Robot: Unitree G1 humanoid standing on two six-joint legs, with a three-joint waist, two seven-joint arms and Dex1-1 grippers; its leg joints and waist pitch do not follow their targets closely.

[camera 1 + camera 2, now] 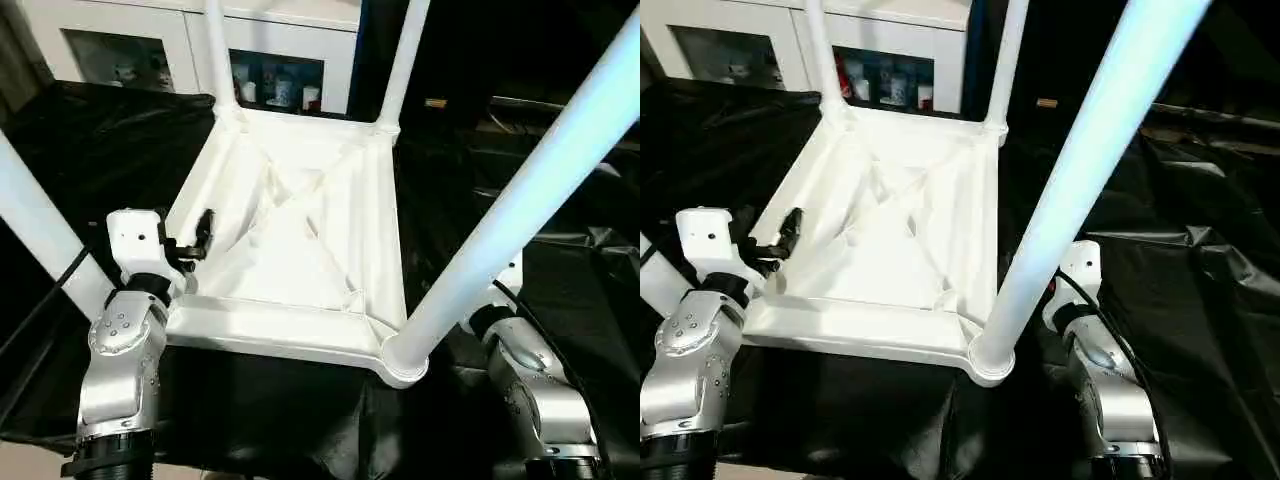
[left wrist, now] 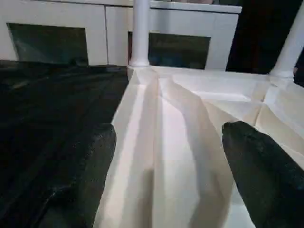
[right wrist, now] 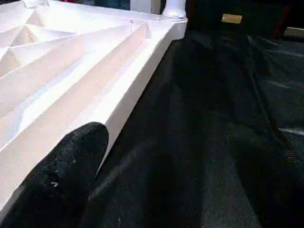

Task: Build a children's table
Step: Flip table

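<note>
Lying upside down on black cloth (image 1: 90, 150), ribbed underside up: children's table (image 1: 300, 240), all four legs socketed at its corners and pointing upward. Spread wide astride the table's left rim, touching nothing: left gripper (image 2: 166, 175). Close beside the table's right rim, one black finger (image 3: 66, 175) just against the edge: right gripper; spread wide. Beyond the table's far end: white cabinet (image 1: 290, 40).

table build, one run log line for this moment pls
table top: upside down on black cloth | legs: four standing in corner sockets | left gripper: open astride rim | right gripper: beside rim
</note>
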